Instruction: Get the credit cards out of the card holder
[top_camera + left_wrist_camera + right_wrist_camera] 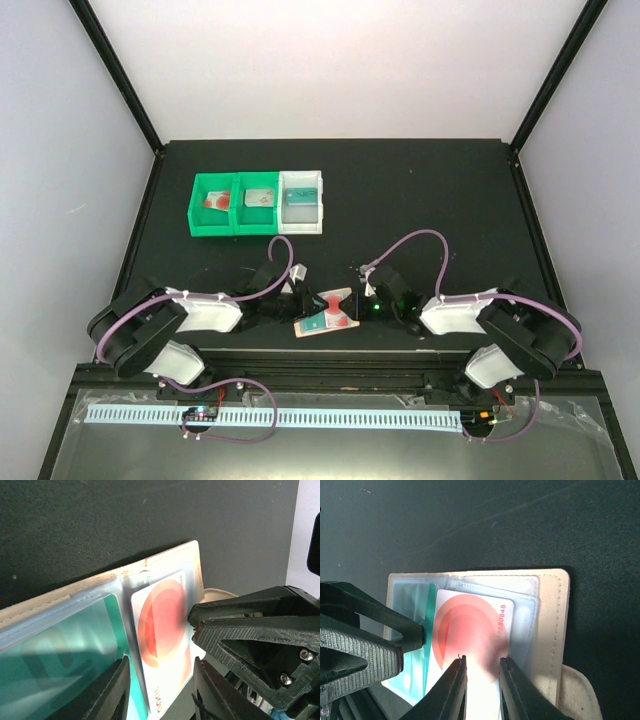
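While the right hand steadies the tan bifold card holder (552,620) on the black tabletop (470,525), the left hand, now open, may lose the red-pink plastic card (470,625) if its pocket (525,625) binds.

This is a robot lab test cell: a left arm (150,325) and a right arm (525,335) are bolted side by side at the near edge of a black table (420,190), with purple cables (420,238) looping off them. Plain pale walls (330,60) and black posts (115,75) box the table in. Green and white bins (215,229) stand in a row on it, and a slotted white strip (300,418) runs below the bases.
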